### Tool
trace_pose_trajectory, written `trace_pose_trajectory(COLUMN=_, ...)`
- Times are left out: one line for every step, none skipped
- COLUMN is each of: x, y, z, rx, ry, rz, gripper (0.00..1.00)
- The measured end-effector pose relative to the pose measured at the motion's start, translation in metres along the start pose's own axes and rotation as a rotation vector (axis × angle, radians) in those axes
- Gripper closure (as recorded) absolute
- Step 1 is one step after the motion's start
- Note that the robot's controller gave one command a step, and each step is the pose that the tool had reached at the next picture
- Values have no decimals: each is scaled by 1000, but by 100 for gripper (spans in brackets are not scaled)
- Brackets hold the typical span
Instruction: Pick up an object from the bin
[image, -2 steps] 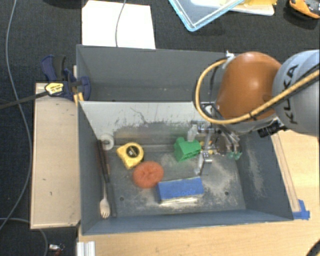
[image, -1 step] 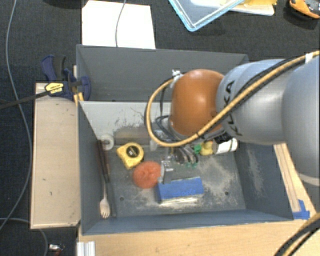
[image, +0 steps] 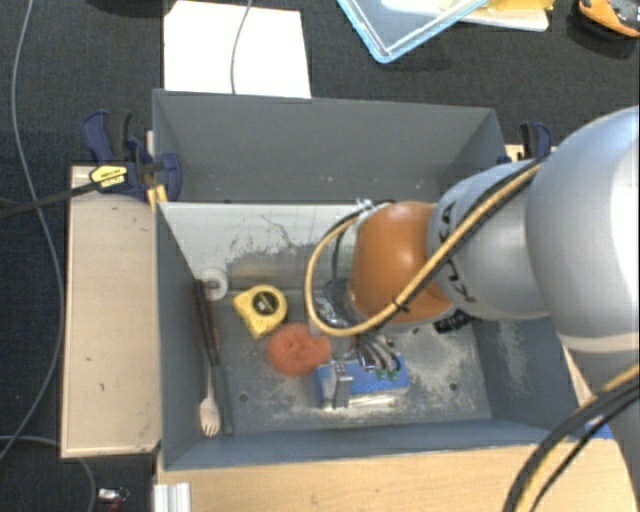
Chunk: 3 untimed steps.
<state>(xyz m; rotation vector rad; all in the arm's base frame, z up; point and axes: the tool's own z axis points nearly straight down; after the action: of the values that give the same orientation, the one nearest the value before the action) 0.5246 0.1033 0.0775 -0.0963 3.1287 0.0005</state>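
My gripper (image: 373, 354) hangs low in the bin's front middle, just below the arm's orange cover. It is right above a blue flat thing (image: 345, 384) with a pale strip along its front edge, which lies on the bin floor near the front wall. A red-orange round lump (image: 296, 350) sits just left of the gripper, touching the blue thing's left end. The arm hides part of the blue thing.
A yellow tape measure (image: 261, 307) lies left of the middle. A long dark-handled brush (image: 206, 345) with a white end runs along the left wall, and a small white ring (image: 213, 283) sits at its far end. The arm covers part of the bin's right half.
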Motion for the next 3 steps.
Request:
trace_pose_trajectory(x=11, y=32, z=1, rx=-5, ry=-9, rz=147, gripper=0)
trace_pose_trajectory(x=-5, y=-23, z=5, rx=0, ry=-16, rz=143, gripper=100)
trace_pose_trajectory(x=-5, y=-23, z=5, rx=0, ry=-16, rz=145, gripper=100)
